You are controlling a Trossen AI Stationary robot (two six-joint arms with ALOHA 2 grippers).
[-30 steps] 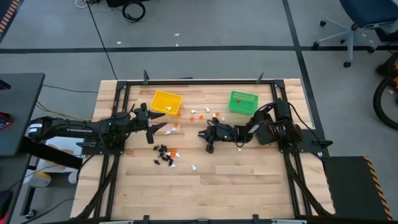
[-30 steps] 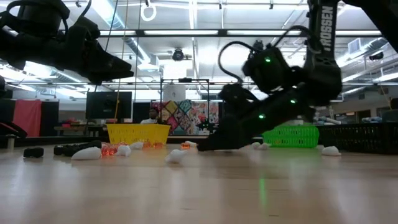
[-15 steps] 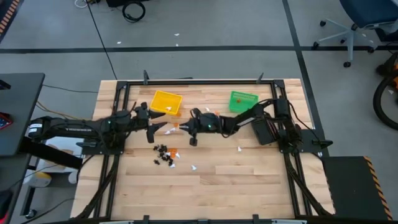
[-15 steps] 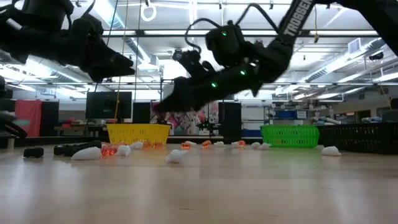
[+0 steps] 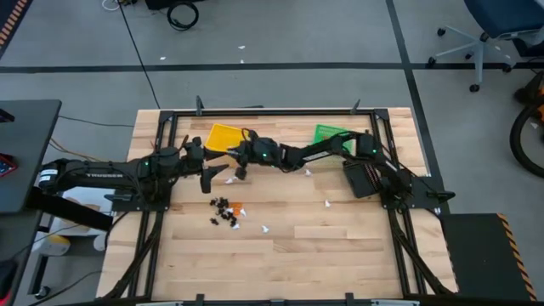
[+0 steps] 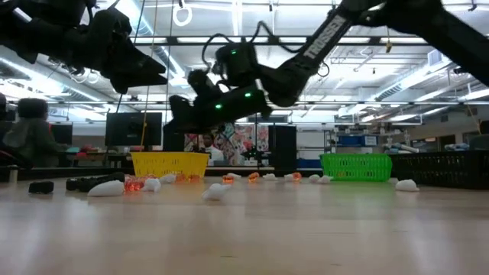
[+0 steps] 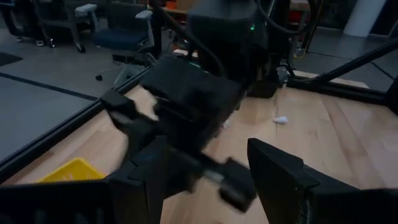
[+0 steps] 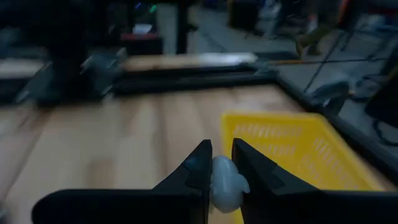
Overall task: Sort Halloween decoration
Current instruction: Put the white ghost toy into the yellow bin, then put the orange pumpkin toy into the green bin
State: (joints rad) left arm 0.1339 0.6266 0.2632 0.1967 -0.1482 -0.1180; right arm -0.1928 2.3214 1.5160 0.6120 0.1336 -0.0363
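Right hand [image 8: 219,168], now beside yellow bin [image 8: 298,146], pinching glossy white rounded trinket [image 8: 225,179]

Wooden table [image 5: 340,246], yellow bin [image 5: 223,138], green bin [image 5: 327,133], scattered trinkets [image 5: 226,211]

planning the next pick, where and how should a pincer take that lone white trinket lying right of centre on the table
Take the white trinket across its narrow middle, coming straight down from above: it lies flat on bare wood, apart from the other pieces, so both sides look free. Its exact shape is too small to tell.
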